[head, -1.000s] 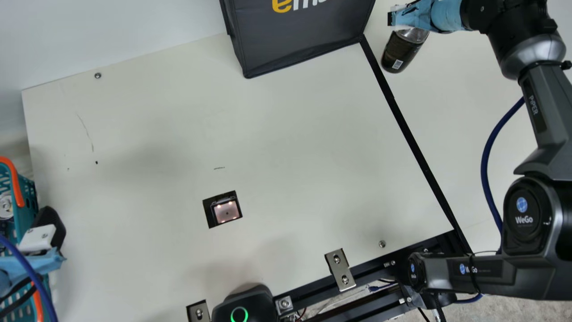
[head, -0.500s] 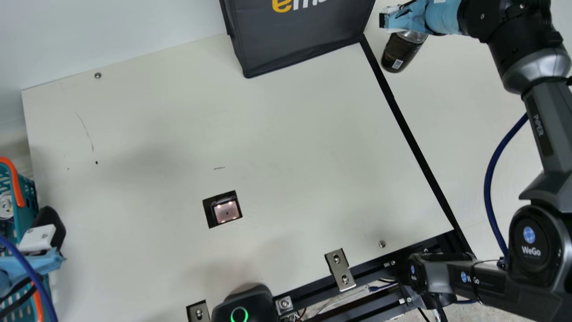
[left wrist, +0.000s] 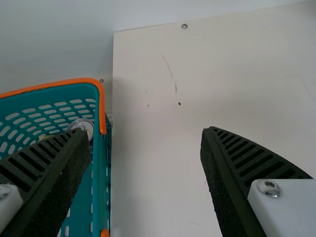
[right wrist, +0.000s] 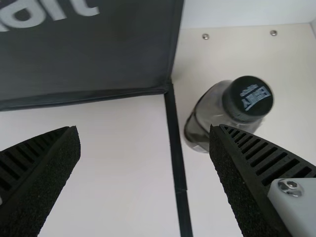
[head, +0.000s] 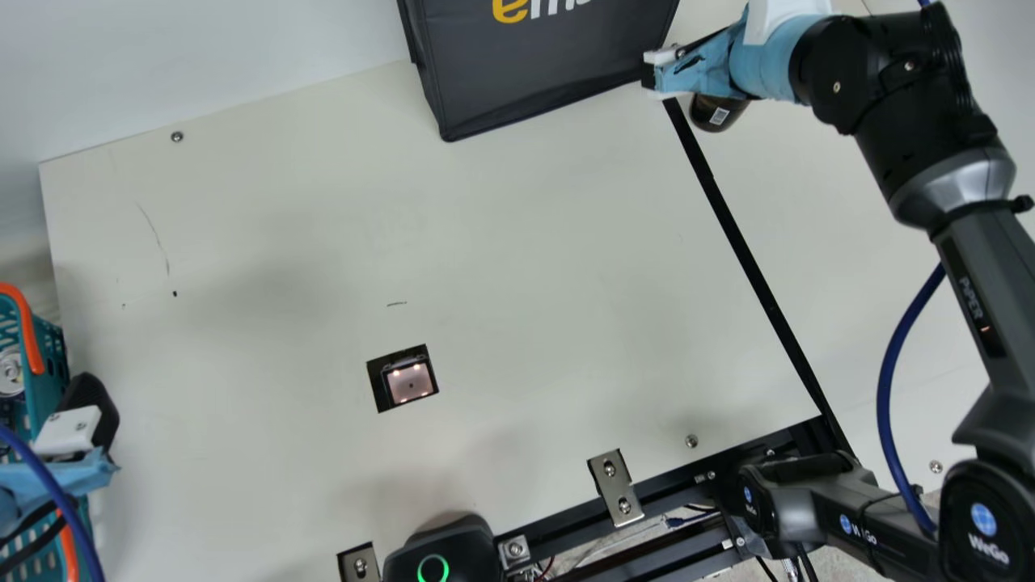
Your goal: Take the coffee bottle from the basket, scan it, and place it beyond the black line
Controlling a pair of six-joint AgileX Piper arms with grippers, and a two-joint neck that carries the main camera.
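Beside the basket (left wrist: 61, 83), the left gripper (left wrist: 145, 132) is held wide, nothing gripped. The right gripper (right wrist: 144, 129), also wide and empty, has been shifted leftward over the black line (head: 748, 259); beyond it the coffee bottle (right wrist: 212, 116) has been left standing, so placement seems finished.

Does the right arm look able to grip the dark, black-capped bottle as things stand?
Probably yes: the right gripper is open near the bottle with nothing visibly between, though it would need to shift sideways to straddle it.
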